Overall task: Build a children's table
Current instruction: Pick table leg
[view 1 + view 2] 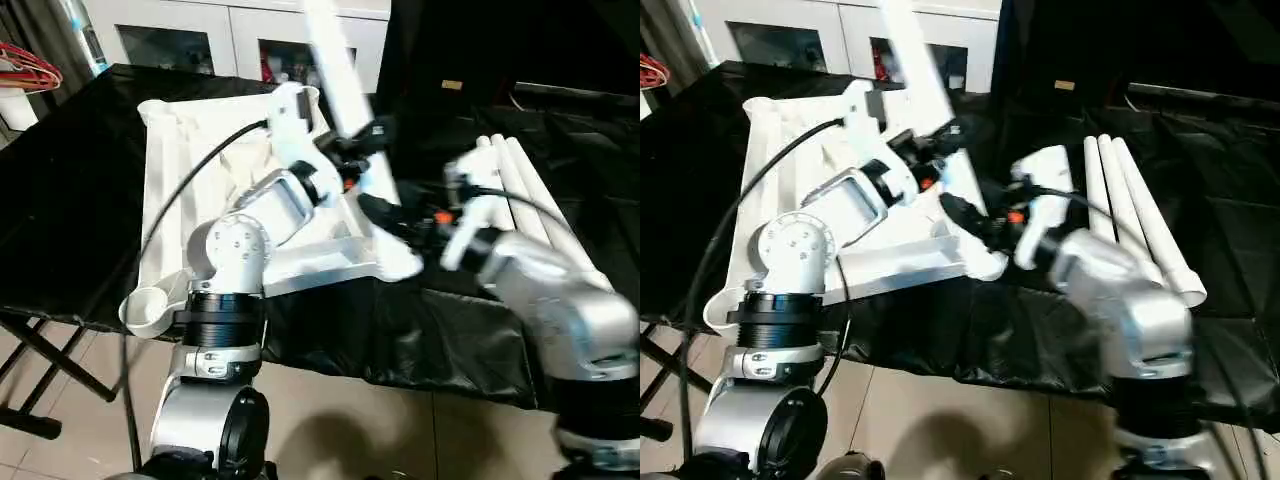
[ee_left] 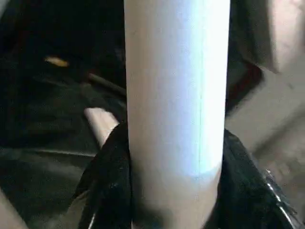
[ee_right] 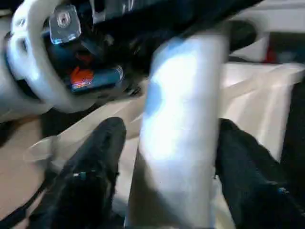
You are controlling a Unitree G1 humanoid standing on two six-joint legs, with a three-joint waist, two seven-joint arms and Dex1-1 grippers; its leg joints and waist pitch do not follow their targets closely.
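The white table top [image 1: 190, 140] lies underside up on the black-covered bench. One white leg [image 1: 340, 70] stands tilted over its near right corner [image 1: 400, 265]. My left gripper [image 1: 355, 140] is shut on this leg partway up; its black fingers [image 2: 107, 181] clasp the tube [image 2: 176, 95]. Lower down, my right gripper [image 1: 385, 215] is open around the same leg [image 3: 181, 129], with a gap between one finger [image 3: 95, 162] and the tube. Three more legs [image 1: 530, 200] lie side by side to the right.
An empty round corner socket [image 1: 150, 305] overhangs the bench's near left edge. Red cables [image 1: 25, 65] lie at the far left and white cabinets [image 1: 250, 30] stand behind. The bench's folding stand [image 1: 40, 370] shows below on tiled floor.
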